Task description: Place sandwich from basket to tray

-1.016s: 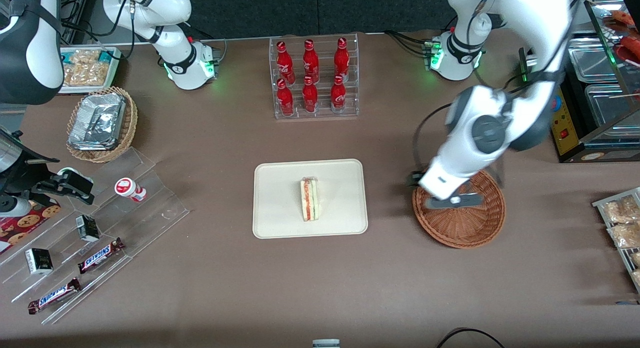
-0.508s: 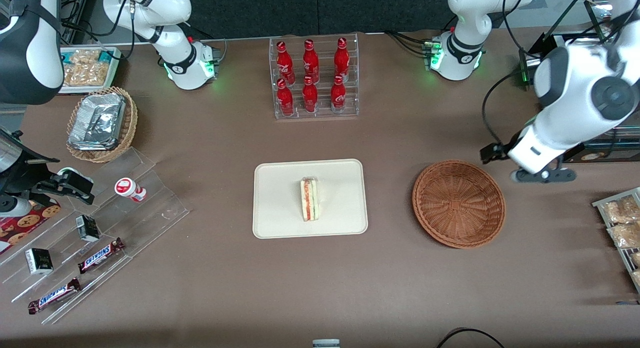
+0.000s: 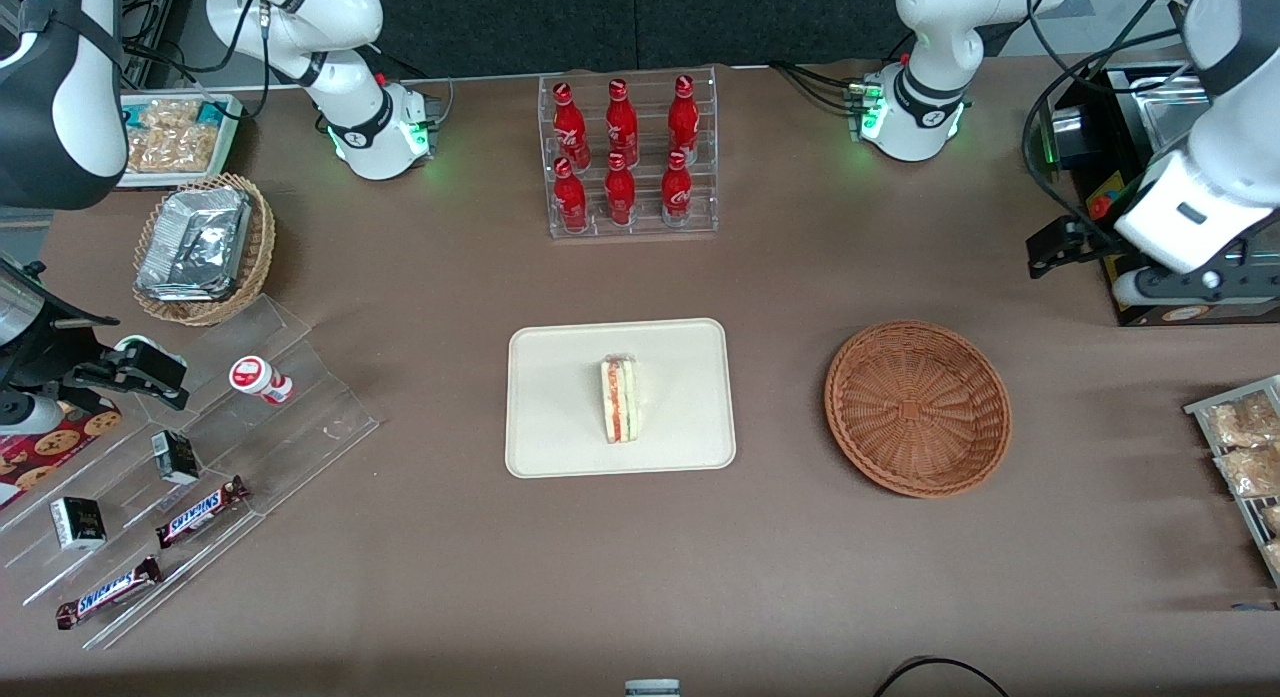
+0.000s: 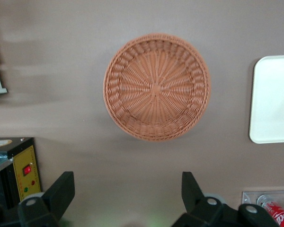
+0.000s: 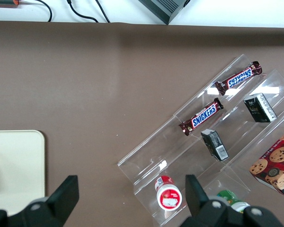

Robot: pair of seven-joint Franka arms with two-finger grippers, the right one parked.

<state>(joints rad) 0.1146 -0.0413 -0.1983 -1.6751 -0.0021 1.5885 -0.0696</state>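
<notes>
The sandwich (image 3: 621, 399), a white wedge with red and green filling, lies on the cream tray (image 3: 560, 417) at mid-table. Beside the tray, toward the working arm's end, sits the round reddish-brown basket (image 3: 917, 408), which holds nothing. My left gripper (image 3: 1190, 289) hangs high, farther from the front camera than the basket and closer to the working arm's end, over the edge of a black and yellow box. In the left wrist view the gripper (image 4: 128, 182) is open with nothing between its fingers, the basket (image 4: 156, 86) and a corner of the tray (image 4: 274, 104) below.
A clear rack of red bottles (image 3: 627, 155) stands farther from the front camera than the tray. The black and yellow box (image 3: 1135, 262) and a rack of snack packets (image 3: 1245, 457) sit at the working arm's end. A clear stepped display with candy bars (image 3: 200, 457) and a tan basket of foil containers (image 3: 200, 247) lie toward the parked arm's end.
My left arm has swung off the basket toward the working arm's end and away from the front camera, rising. The sandwich has stayed on the tray.
</notes>
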